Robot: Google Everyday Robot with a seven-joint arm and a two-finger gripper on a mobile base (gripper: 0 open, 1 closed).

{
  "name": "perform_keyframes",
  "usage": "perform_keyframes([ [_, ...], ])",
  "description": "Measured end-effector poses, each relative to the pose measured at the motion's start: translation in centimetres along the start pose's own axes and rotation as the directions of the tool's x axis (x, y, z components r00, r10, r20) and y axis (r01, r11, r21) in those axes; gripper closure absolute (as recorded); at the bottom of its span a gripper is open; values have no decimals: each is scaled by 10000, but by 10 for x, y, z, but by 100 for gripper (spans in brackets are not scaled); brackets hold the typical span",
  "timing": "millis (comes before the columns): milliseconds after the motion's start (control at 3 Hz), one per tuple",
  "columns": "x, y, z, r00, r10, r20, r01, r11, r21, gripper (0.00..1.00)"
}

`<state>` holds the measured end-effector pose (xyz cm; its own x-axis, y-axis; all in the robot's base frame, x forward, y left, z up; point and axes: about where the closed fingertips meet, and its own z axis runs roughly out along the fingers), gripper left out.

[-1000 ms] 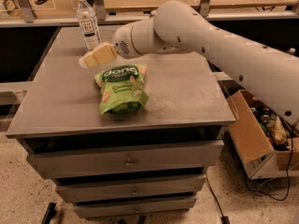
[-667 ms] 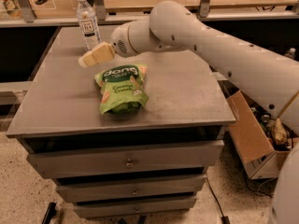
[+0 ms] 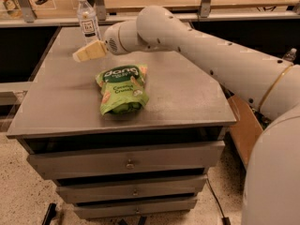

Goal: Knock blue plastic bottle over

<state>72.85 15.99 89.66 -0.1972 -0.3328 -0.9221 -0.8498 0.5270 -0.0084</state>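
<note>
The blue plastic bottle (image 3: 87,20) stands upright near the far left corner of the table (image 3: 187,93). It is a tall, clear, ribbed cylinder with a white cap and a dark-and-white label whose print is too small to read. The gripper (image 3: 88,52) hangs just in front of the bottle's base, low over the table top. Its cream-coloured fingers (image 3: 93,50) are wide open, though from here they look like one blunt wedge pointing left, with nothing between them. Whether the wedge touches the bottle cannot be told. Behind it the arm (image 3: 211,55) is smooth, glossy white and rounded, reaching in from the right.

A crinkled green snack bag (image 3: 122,89) lies flat in the middle of the table, near the gripper but apart from it. Its large white word looks like "dang"; the smaller lines below are blurred.

The table top is matt grey metal with straight, sharp edges, and flat drawers (image 3: 126,163) with small knobs sit below. Bare surface runs to the left of the bag and gripper up to the left edge, and more lies to the right of the bag.
</note>
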Motion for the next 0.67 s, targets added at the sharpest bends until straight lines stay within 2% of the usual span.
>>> perform_keyframes([
  [333,-5,-16,13,9997,7,237,-20,9985,555,0],
  [667,-8,-31,20,9991,-222,349,192,9962,845,0],
])
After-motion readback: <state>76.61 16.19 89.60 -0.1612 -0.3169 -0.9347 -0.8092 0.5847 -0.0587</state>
